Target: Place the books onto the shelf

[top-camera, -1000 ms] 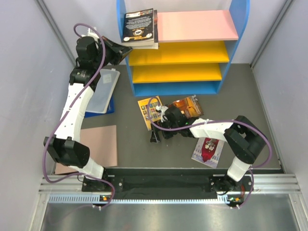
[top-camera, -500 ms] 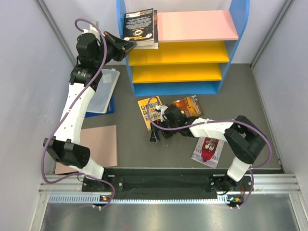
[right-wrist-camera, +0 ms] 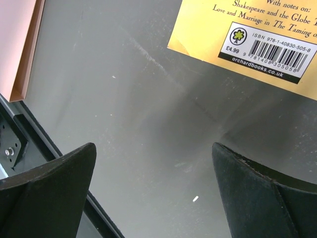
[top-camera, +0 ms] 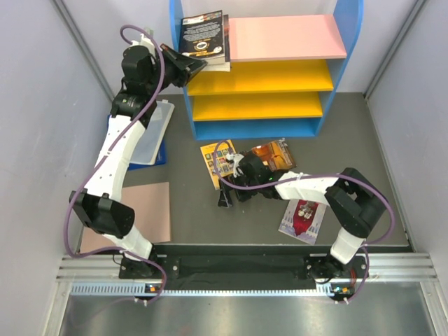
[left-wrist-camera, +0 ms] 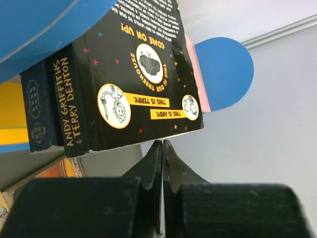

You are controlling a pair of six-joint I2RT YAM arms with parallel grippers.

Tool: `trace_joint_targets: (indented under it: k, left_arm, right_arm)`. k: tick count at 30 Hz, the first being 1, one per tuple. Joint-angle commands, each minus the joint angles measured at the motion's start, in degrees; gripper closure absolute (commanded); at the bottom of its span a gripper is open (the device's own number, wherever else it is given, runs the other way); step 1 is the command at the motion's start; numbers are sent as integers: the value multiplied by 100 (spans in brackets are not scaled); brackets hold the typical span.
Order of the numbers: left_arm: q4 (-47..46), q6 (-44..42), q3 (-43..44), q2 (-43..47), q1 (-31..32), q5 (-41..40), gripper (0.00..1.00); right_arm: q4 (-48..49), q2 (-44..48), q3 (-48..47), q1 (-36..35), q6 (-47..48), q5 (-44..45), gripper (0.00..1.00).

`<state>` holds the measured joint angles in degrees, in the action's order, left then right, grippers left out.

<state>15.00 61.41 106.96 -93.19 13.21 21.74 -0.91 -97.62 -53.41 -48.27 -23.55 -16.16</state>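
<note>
The shelf point(top-camera: 350, 42) stands at the far side, blue-framed with a pink top board point(top-camera: 287, 36). Two dark books lie stacked at that board's left end, a black one point(top-camera: 203, 36) on top. My left gripper point(top-camera: 199, 64) is shut and empty, its tips against the stack's near edge. In the left wrist view its tip point(left-wrist-camera: 162, 144) sits just under the black book point(left-wrist-camera: 133, 74), with a dark blue book point(left-wrist-camera: 37, 114) beneath. My right gripper point(top-camera: 225, 199) hangs open over bare table beside the yellow book point(top-camera: 218, 162). The yellow book's corner point(right-wrist-camera: 247, 29) shows past its fingers point(right-wrist-camera: 59, 188).
An orange-glow book point(top-camera: 274, 154) and a pale book with a dark-red figure point(top-camera: 302, 218) lie by the right arm. A brown cardboard sheet point(top-camera: 147, 210) lies near left. A translucent folder on a blue board point(top-camera: 150, 129) lies left of the shelf. Grey walls close both sides.
My left arm has swung up and to the right, bringing its shut tips to the near edge of the stacked books. The right arm has not moved.
</note>
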Motion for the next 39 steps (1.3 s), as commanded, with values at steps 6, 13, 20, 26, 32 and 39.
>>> trace_joint_targets:
  k: [6, 13, 20, 26, 32, 39]
  left_arm:
    - [-314, -94, 282, -6, 120, -134, 100]
    - [-174, -260, 317, 20, 120, -292, 100]
    - [81, -656, 273, 160, 111, -512, 100]
    - [143, -805, 194, 222, 111, -758, 100]
    - [-50, -858, 150, 266, 111, -303, 100]
    - [-419, -1165, -1410, 1354, 173, 305, 100]
  right_arm:
    - [99, -73, -284, -77, 88, -80, 0]
    - [99, -46, -258, -77, 88, -63, 0]
    - [117, -2, -214, -77, 79, -54, 0]
    - [117, 7, -205, -77, 87, -54, 0]
    - [135, 77, -179, -86, 88, -1, 0]
    - [-102, 656, -48, -77, 70, 499, 0]
